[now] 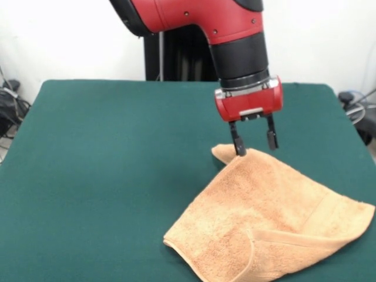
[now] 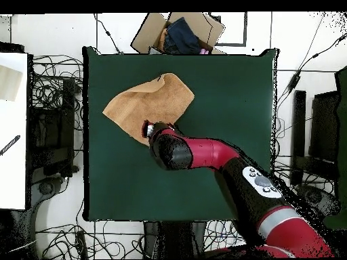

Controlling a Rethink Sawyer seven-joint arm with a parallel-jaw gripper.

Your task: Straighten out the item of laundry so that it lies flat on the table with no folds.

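Nearest the front-view camera: peach-orange terry-cloth hand towel (image 1: 267, 220) lay on dark green felt-topped desk (image 1: 106, 176), toward its right front in that view, partly off frame bottom. Not flat yet — near edge doubled over w/ visible fold seam, far corner curled up into a small flap. Task approx. part-way at best; fold and curled corner left to spread. Farther back: red-and-black pincer (image 1: 255, 144) hung over that far corner, open, tips well above cloth, gripping nothing as far as visible.
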